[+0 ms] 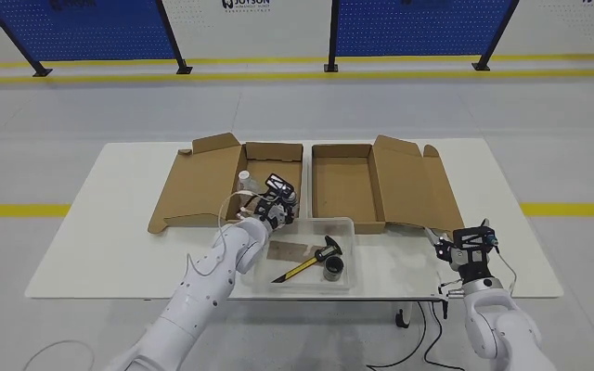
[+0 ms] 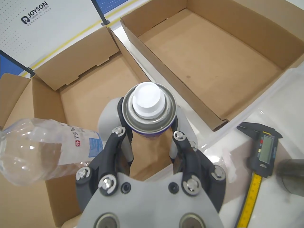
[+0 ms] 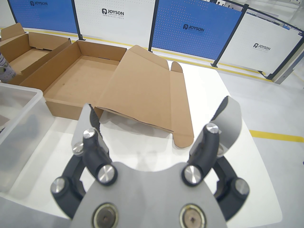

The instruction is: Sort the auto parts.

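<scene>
1. The desk point(image 1: 102, 250) holds everything. I'll place each thing from the clear tub point(image 1: 316, 222), which sits at the desk's near edge.
2. Two brown boxes lie open just past the tub. The left box point(image 1: 283, 162) is past the tub's left end and the right box point(image 1: 345, 190) is past its right end. I can see no part in the right box yet.
3. The right claw point(image 3: 158, 110) hangs over the desk, well off the tub's right side. Its fingers are wide apart and hold nothing.
4. The left claw point(image 2: 150, 131) is clamped on the spray can point(image 2: 146, 100). The can is upright, above the floor of the left box, just past the tub's far wall. It is not set down yet, so I think you are in the middle of this step.
5. The clear bottle point(image 2: 35, 150) is already in the left box, a bit farther from the tub than the can. It stands upright. That looks like one part done.
6. The caliper point(image 2: 263, 148) is inside the tub, waiting to be sorted.
7. The dark round part point(image 2: 292, 176) is also in the tub, just beside the caliper.
8. Watch out: the bottle is close to the can, so lowering the can could bump it.
</scene>
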`<state>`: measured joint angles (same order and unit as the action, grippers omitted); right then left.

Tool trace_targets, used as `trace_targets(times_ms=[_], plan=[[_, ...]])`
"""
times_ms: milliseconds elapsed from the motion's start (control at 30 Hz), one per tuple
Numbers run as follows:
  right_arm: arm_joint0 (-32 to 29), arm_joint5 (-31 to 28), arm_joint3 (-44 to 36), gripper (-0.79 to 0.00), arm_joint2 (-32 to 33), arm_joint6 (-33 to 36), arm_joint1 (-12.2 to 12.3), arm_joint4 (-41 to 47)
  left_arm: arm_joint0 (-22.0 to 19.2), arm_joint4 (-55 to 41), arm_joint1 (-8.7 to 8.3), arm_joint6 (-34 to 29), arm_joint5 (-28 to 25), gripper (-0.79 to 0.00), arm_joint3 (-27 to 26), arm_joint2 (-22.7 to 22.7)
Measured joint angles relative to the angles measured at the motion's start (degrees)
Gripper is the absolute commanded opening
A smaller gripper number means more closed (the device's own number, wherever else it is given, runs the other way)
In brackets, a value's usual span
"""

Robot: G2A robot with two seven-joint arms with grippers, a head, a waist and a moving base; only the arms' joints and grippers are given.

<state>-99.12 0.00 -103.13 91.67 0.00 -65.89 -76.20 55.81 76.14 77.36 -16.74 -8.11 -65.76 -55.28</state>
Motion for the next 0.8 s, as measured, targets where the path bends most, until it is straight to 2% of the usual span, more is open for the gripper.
trace_targets(times_ms=[567,600,667,700,733,800], plan=[[0.00,0.00,0.00,0.000,0.00,0.00,0.00,0.00,1.58,-3.35,-0.23,-8.02,-2.50,-0.785,-2.88,-2.35],[0.00,0.00,0.00,0.000,0.00,0.00,0.00,0.00,1.62,-3.23,-0.25,-8.29,-2.62,-0.711,-2.93,-2.39],[0.00,0.00,0.00,0.000,0.00,0.00,0.00,0.00,1.68,-2.97,-0.29,-8.72,-2.71,-0.483,-3.09,-2.49],[0.00,0.00,0.00,0.000,0.00,0.00,0.00,0.00,1.71,-2.94,-0.29,-8.86,-2.71,-0.225,-3.14,-2.53],[0.00,0.00,0.00,0.000,0.00,0.00,0.00,0.00,1.71,-2.83,-0.29,-9.00,-2.70,0.000,-3.18,-2.55],[0.00,0.00,0.00,0.000,0.00,0.00,0.00,0.00,1.68,-2.38,-0.29,-9.21,-2.59,0.000,-3.23,-2.55]])
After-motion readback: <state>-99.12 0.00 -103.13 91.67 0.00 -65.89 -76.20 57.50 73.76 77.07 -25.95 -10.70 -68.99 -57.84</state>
